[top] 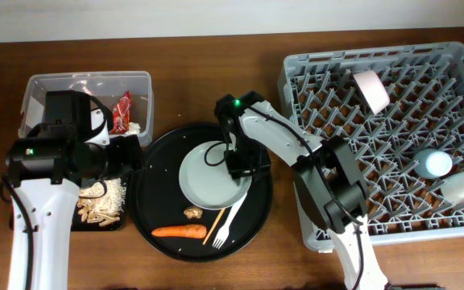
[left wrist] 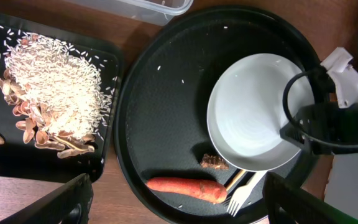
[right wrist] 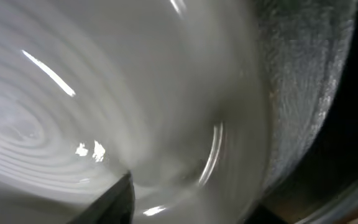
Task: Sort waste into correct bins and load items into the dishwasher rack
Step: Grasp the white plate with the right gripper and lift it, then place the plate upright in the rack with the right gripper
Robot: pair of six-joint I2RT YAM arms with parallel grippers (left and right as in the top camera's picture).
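Note:
The white plate (top: 208, 179) lies on the round black tray (top: 155, 181), and its inner face fills the right wrist view (right wrist: 104, 93). My right gripper (top: 241, 167) is at the plate's right rim, closing on it, with one finger on the inner face (right wrist: 114, 202) and the other hidden under the rim. The orange carrot (left wrist: 185, 188), small brown lump (left wrist: 214, 163), white fork (left wrist: 244, 193) and chopstick (left wrist: 235, 179) lie by the plate's near edge. My left gripper (left wrist: 176, 205) is open and empty above the shallow black tray.
The shallow black tray (top: 91, 223) holds rice (left wrist: 58, 87) and scraps. The clear tub (top: 47, 89) holds the red wrapper (top: 122, 111). The grey rack (top: 312, 68) holds the pink bowl (top: 370, 89), blue cup (top: 437, 163) and white cup (top: 462, 187). A crumpled tissue (left wrist: 347, 78) lies in the clear tub.

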